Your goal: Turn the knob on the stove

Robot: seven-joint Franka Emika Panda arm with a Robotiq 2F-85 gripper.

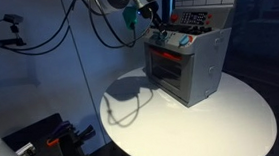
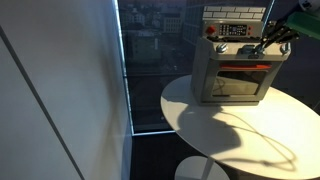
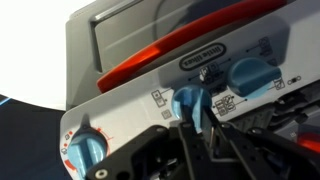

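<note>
The silver-grey toy stove (image 1: 194,69) stands on a round white table (image 1: 223,122), and shows in both exterior views (image 2: 232,75). Its oven window is grey and unlit. In the wrist view the stove's front panel (image 3: 130,105) carries three light-blue knobs: left (image 3: 88,150), middle (image 3: 188,100) and right (image 3: 250,75). My gripper (image 3: 198,125) reaches the panel from above, at a slant. Its two black fingers are closed on the raised grip of the middle knob. In the exterior views the gripper (image 1: 162,31) (image 2: 270,42) sits at the top front edge of the stove.
The red oven door handle (image 3: 170,55) lies just past the knob row. Black cables (image 1: 36,36) hang behind the arm. A dark window wall (image 2: 150,60) stands beside the table (image 2: 250,125). Dark equipment (image 1: 44,136) sits on the floor.
</note>
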